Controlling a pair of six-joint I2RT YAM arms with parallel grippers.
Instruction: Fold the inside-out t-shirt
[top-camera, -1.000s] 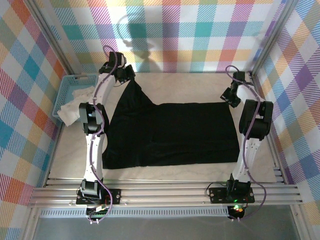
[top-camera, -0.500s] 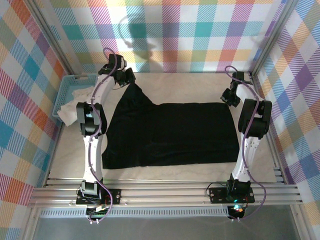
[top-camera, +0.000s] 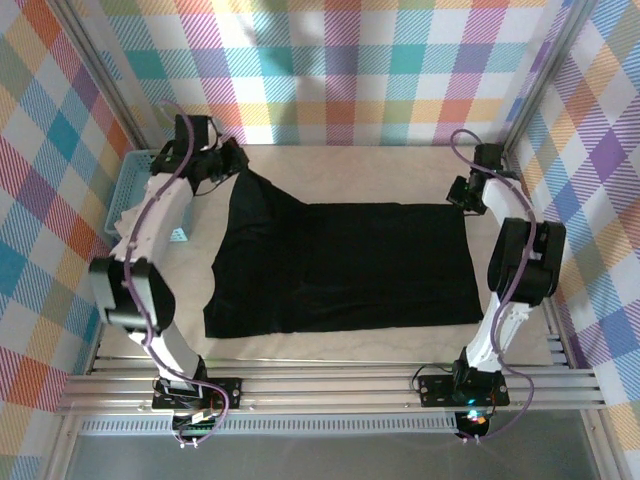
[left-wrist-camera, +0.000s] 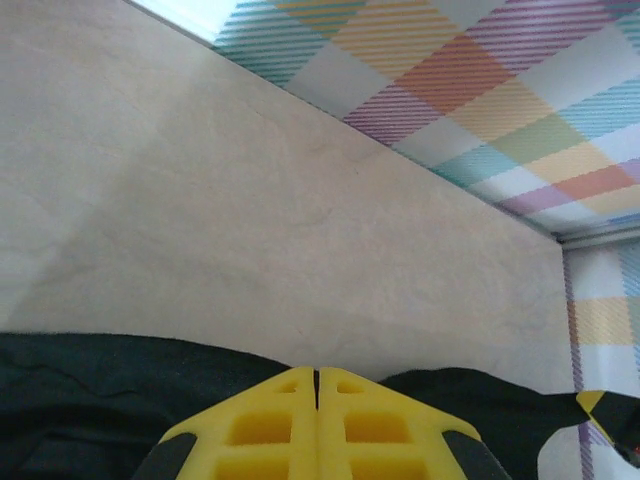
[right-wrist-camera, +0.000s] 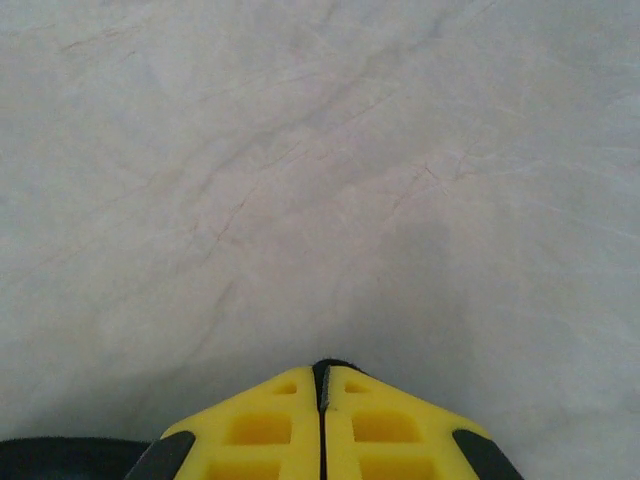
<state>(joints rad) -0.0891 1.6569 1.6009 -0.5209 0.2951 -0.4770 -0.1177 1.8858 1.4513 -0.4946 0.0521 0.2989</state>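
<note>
— Leftward has swung the left gripper (top-camera: 232, 160), clamped on the t-shirt (top-camera: 340, 265) corner. The right gripper (top-camera: 462, 192) now pinches the other far corner.
— And the basket (top-camera: 128, 182)?
— It holds a white cloth (top-camera: 122, 228), left of the left gripper.

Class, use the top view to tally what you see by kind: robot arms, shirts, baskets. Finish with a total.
Arms: 2 (left arm, right arm)
Shirt: 1
Basket: 1
Total: 4
</note>
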